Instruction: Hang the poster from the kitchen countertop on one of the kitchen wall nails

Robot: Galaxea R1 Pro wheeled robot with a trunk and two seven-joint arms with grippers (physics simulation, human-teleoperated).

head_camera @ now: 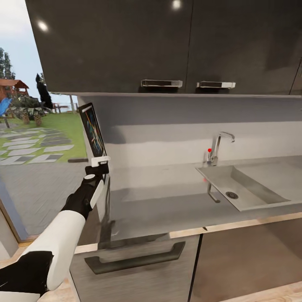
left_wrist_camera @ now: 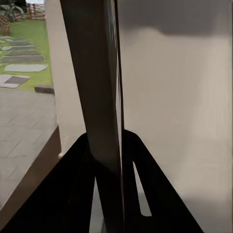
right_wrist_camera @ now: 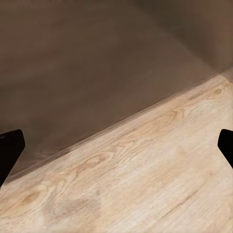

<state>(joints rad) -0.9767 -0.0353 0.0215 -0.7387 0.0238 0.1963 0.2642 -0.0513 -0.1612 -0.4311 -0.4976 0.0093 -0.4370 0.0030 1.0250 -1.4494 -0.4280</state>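
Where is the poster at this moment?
In the head view, the poster stands upright at the left, clamped along its lower edge by the left gripper, above the kitchen countertop's left end.

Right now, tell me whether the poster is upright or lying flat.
Upright: the poster stands on edge above the countertop, clamped at its bottom by the left gripper.

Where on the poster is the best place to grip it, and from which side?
The lower edge, from below, as the left gripper does here. The poster is a thin flat panel standing upright and edge-on, so fingers closing across its thickness at the bottom leave the top free to go up to a wall nail.
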